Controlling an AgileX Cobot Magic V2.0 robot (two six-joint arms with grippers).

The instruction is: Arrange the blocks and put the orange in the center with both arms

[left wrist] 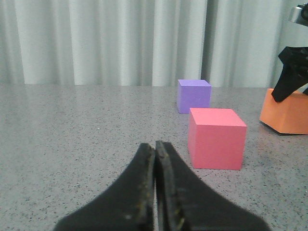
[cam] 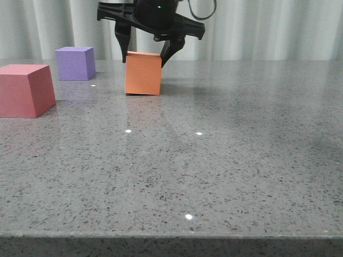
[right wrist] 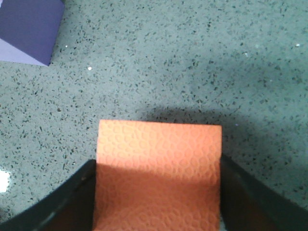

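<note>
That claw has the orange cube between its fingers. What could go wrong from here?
1. The right gripper grips only the upper part of the orange cube, which looks slightly tilted on the table; it might slip or twist if lifted.
2. The purple cube and red cube sit close on one side, so a sideways carry could knock them.
3. The left gripper is shut near the red cube, and may bump it.

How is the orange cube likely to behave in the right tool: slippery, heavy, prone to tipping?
The orange cube probably grips well: its top looks dimpled and matte. It seems light, perhaps foam. One bottom edge looks lifted off the table, so it may pivot between the right tool fingers.
</note>
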